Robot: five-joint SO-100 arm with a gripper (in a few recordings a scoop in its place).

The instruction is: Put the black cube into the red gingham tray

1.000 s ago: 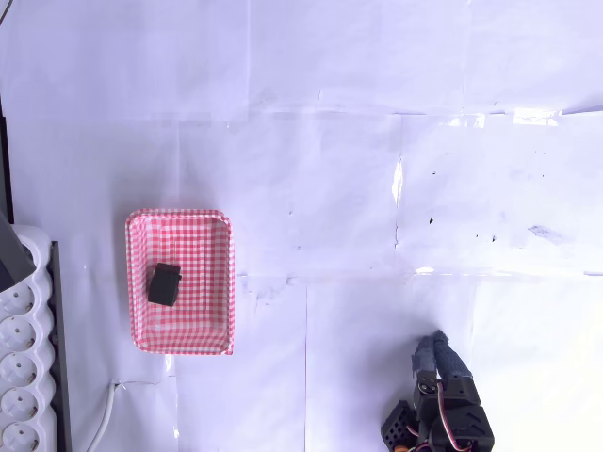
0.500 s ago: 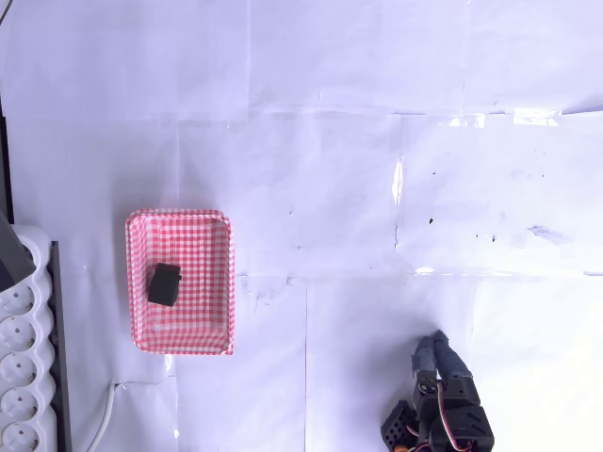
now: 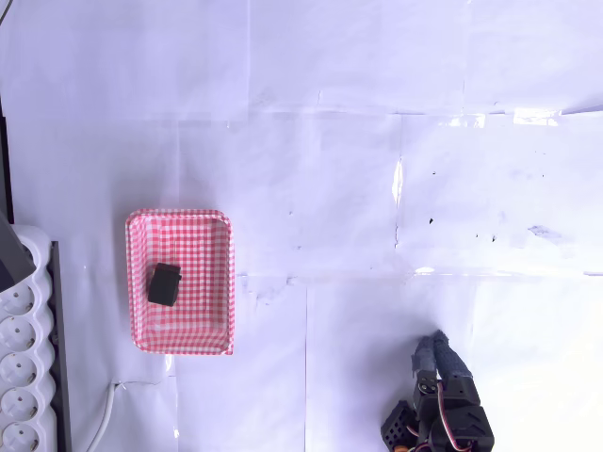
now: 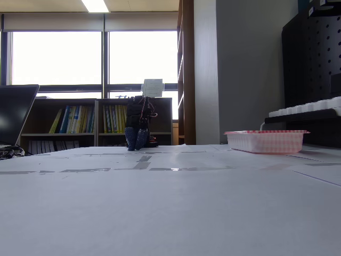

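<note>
The black cube [image 3: 165,284] lies inside the red gingham tray [image 3: 213,282] at the left of the overhead view, a little left of the tray's middle. My gripper [image 3: 433,341] sits folded back near the bottom edge, far to the right of the tray, its fingers together with nothing between them. In the fixed view the tray [image 4: 265,141] stands at the right with its wall hiding the cube, and the gripper [image 4: 135,143] hangs down to the table far behind.
A white power strip [image 3: 21,363] with a cable runs along the left edge, close beside the tray. White paper sheets with taped seams cover the table [image 3: 377,188]. A laptop [image 4: 13,117] stands at the left of the fixed view.
</note>
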